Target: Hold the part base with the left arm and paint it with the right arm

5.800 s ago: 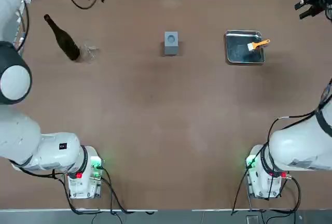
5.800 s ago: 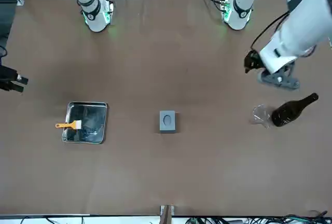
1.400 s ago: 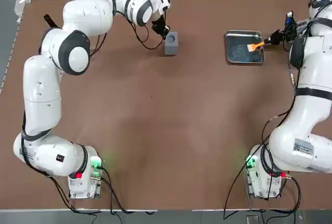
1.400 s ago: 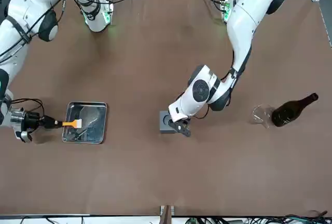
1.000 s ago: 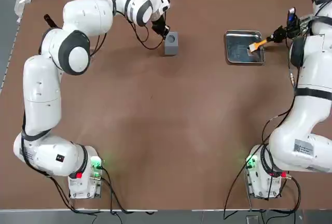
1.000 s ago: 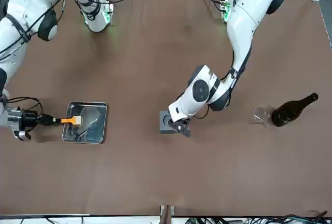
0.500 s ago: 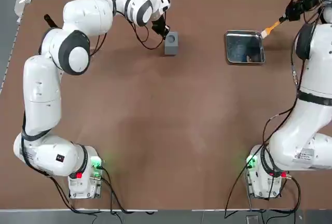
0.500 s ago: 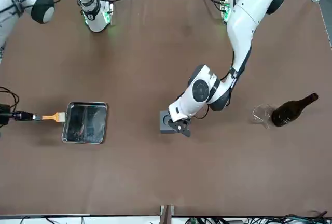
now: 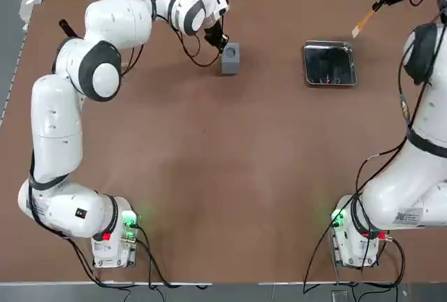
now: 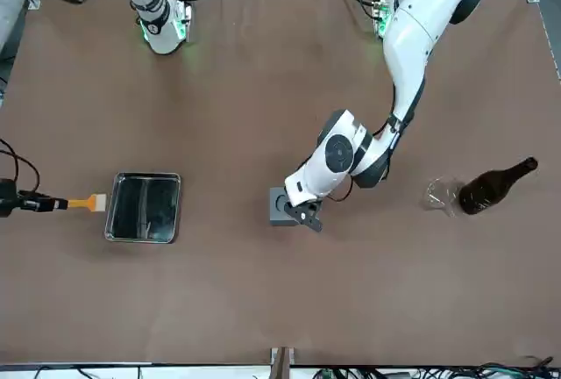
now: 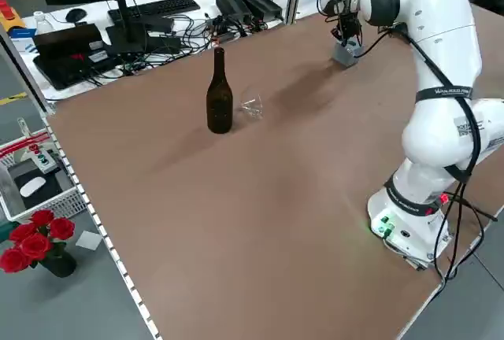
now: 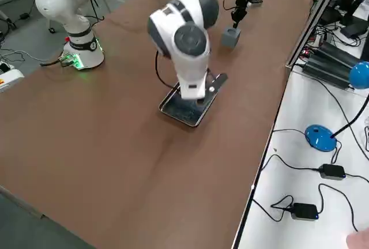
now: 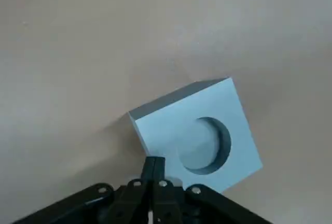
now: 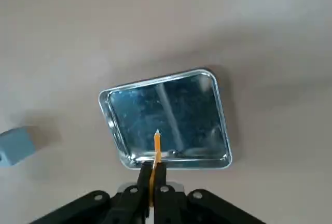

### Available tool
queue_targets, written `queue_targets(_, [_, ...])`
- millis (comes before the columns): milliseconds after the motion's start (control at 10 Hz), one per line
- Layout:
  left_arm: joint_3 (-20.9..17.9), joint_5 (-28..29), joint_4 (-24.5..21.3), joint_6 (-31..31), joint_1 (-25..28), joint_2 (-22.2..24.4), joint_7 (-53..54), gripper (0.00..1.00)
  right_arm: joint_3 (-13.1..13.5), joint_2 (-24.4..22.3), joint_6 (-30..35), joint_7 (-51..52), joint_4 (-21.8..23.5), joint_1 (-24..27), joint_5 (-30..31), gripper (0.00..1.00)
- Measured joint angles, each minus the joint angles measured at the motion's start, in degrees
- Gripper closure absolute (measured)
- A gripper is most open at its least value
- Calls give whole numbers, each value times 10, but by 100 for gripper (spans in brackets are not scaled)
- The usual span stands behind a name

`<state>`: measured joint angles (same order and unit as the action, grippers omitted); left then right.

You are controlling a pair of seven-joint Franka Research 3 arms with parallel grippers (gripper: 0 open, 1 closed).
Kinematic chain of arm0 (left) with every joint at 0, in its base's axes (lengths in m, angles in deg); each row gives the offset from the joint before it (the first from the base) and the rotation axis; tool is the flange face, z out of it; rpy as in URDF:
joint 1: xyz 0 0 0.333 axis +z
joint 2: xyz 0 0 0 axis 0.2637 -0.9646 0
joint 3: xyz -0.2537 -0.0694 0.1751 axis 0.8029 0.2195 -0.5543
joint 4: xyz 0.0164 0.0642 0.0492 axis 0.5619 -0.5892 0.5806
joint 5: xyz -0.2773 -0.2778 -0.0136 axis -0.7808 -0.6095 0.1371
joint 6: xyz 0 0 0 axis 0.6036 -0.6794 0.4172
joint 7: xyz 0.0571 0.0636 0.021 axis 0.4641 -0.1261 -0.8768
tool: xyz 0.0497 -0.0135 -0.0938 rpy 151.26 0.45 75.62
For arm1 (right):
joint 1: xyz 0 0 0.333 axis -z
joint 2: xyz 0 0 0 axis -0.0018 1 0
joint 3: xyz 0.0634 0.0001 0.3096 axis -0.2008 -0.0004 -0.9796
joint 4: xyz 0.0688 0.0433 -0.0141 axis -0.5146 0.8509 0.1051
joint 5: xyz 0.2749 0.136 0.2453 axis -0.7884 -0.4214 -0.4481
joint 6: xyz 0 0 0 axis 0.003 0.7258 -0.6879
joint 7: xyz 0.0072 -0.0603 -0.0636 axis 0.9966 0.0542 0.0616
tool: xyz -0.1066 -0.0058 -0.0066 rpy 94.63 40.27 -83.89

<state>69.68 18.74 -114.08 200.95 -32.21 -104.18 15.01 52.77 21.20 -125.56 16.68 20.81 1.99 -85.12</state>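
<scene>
Your right gripper (image 14: pixel 154 168) pinches the paintbrush (image 10: pixel 88 203) well right of the recessed grey block (image 13: pixel 166 130); your left gripper (image 13: pixel 154 161), fingers together, is beside it; painting apparently remains.

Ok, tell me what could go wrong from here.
The left tool is shut at one corner of the grey block, with no finger on its far side, so the block may slide or turn once the brush pushes on it.

The right tool grips the orange brush by its slim handle, so the brush could pivot under pressure.

The bristles might drip on the table, being outside the tray.
</scene>
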Motion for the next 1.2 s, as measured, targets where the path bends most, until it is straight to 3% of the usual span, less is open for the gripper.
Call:
queue_targets(200, [0, 0, 0, 0, 0, 0, 0, 99, -82, -69, -145, -44, 124, 0, 117, 95])
queue_targets(400, [0, 0, 0, 0, 0, 0, 0, 99, -129, -80, -227, -87, 199, 0, 211, 95])
queue_targets(800, [0, 0, 0, 0, 0, 0, 0, 99, -191, -80, -267, -168, 248, 0, 364, 95])
queue_targets(1200, [0, 0, 0, 0, 0, 0, 0, 99, -245, -56, -302, -268, 281, -2, 454, 95])
